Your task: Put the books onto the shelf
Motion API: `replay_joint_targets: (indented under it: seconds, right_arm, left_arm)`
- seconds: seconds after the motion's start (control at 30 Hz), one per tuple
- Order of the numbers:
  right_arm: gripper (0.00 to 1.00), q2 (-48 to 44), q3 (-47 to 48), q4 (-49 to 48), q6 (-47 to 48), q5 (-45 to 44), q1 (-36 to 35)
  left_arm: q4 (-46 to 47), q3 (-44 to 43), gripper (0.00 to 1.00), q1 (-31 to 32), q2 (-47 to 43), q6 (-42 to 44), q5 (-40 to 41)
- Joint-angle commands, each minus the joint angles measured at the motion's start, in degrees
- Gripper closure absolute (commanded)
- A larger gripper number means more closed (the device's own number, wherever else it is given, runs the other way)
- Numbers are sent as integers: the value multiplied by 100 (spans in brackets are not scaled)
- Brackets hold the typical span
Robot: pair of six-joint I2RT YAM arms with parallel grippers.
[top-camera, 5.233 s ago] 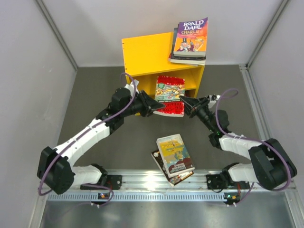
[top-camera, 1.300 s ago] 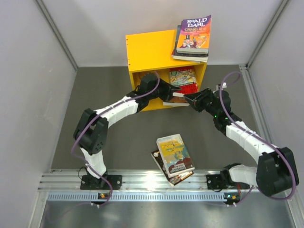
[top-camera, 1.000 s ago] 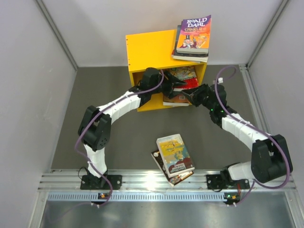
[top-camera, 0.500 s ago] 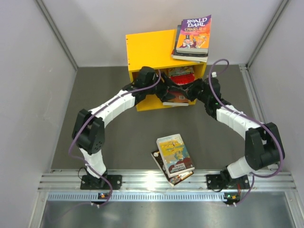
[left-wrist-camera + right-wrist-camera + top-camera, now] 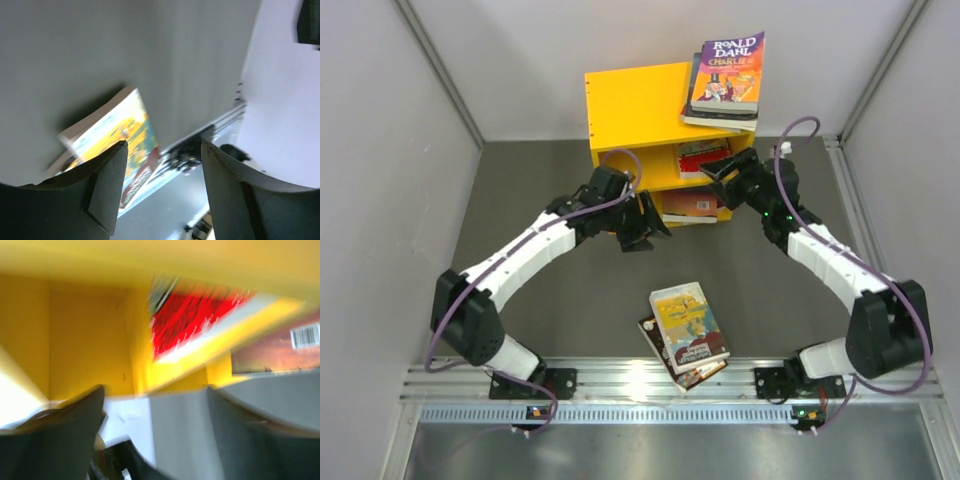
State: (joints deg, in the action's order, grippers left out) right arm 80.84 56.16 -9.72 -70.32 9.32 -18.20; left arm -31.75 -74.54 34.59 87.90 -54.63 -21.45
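Left gripper [image 5: 642, 222] jaws apart and empty, arm bent, pointing down past the bright yellow wooden shelf [image 5: 635, 105]. Right gripper [image 5: 717, 172] open, empty, reaching at the upper compartment just beside the red paperback book [image 5: 697, 156].

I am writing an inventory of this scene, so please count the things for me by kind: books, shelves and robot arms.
Books: at least 6 (red book and brown book inside the shelf, 2 in the floor stack, at least 2 in the top stack)
Shelf: 1
Robot arms: 2 (left arm, right arm)
Total: at least 9
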Motion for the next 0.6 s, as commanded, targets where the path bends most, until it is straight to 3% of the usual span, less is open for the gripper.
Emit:
replay_joint_targets:
  seconds: [0.0, 0.1, 0.3, 0.57]
  right_arm:
    - [12, -1146, -315, 617, 695, 130, 35]
    - [2, -1596, -711, 1556, 1134, 359, 35]
    - [1, -2660, -1739, 3481, 1741, 535, 35]
    - [2, -2881, -2952, 4127, 1768, 1124, -96]
  left_arm:
    - [-736, 455, 35, -22, -676, 989, 572]
    - [-763, 1088, 35, -22, -949, 1183, 467]
    - [-491, 1907, 35, 13, -1073, 1367, 265]
    - [99, 2154, 29, 381, -722, 1525, 229]
